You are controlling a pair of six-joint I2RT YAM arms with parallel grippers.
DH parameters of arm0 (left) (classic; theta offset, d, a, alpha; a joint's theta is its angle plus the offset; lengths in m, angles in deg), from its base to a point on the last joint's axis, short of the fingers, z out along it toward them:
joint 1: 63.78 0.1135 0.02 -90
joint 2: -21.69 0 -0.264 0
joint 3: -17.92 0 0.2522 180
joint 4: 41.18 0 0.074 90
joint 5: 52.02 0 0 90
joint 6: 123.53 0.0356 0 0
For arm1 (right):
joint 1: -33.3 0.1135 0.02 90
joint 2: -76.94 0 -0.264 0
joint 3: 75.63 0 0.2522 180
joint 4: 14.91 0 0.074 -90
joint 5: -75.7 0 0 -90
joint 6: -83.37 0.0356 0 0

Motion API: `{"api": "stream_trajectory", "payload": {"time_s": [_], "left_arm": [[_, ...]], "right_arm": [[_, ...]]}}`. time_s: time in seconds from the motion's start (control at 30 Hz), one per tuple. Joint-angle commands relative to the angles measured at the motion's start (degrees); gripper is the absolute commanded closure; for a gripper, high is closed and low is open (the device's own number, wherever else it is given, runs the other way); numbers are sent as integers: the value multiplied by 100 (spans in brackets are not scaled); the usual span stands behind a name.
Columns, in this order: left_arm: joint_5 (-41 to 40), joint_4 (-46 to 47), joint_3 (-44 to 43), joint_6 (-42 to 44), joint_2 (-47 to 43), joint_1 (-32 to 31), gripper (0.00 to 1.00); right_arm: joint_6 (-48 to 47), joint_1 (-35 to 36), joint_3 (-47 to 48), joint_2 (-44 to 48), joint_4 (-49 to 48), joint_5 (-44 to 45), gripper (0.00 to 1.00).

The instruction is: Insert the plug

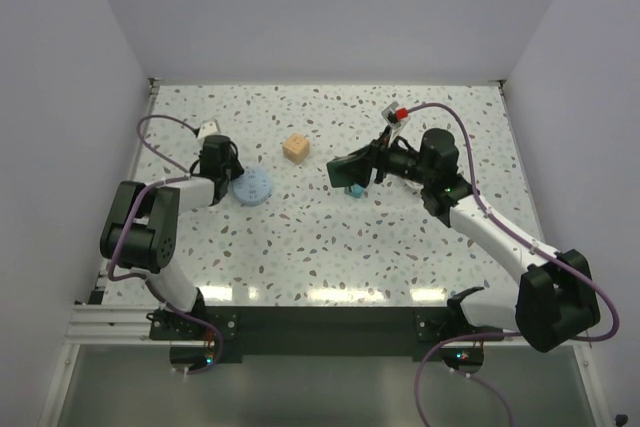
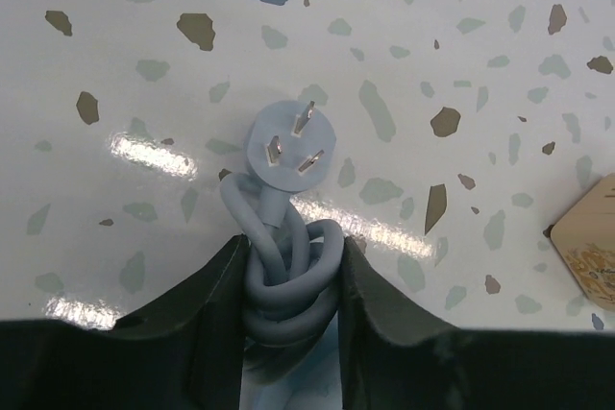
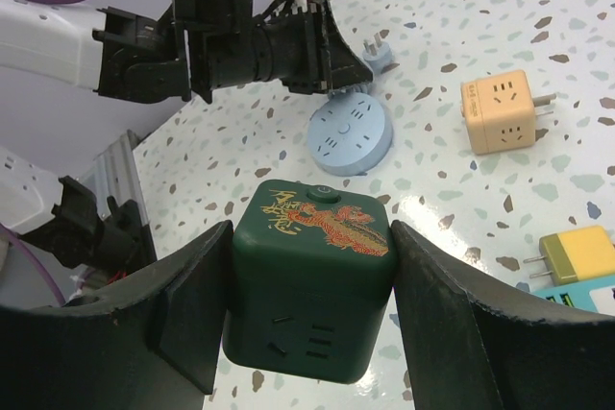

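Note:
The plug (image 3: 312,276), a dark green cube with a dragon print and socket slots on its near face, sits clamped between my right gripper's (image 3: 309,304) fingers, held above the table; its prongs are hidden. In the top view the right gripper (image 1: 345,172) hovers mid-table. My left gripper (image 2: 293,280) is shut on a knotted pale blue cord (image 2: 288,276) whose round three-pin head (image 2: 286,146) points away over the tabletop. From above, the left gripper (image 1: 234,171) is beside a pale blue round socket disc (image 1: 251,187).
A tan-orange cube (image 1: 295,147) with prongs lies between the arms, also seen as the tan cube (image 3: 500,114). A small yellow block (image 3: 577,254) and a teal block (image 3: 588,297) lie under the right gripper. The disc (image 3: 349,132) lies beside the left gripper.

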Motion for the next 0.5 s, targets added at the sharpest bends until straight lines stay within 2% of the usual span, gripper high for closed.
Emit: {"api": "stream_trajectory", "payload": {"time_s": [0.0,0.17,0.3,0.47], "left_arm": [[390,130,241,-158,68,16,100],[628,218,513,-281,-98,7,100],[576,367,995,-903,-607,-28,100],[-382,122,1269,-1800,-1153,-642,100]], "right_arm": [[-58,42,210,55,-304,-39,100],[-127,103,184,204,-251,127,100],[-295,200,114,310,-154,619,100],[-382,454,8,196,-374,1128,100]]}}
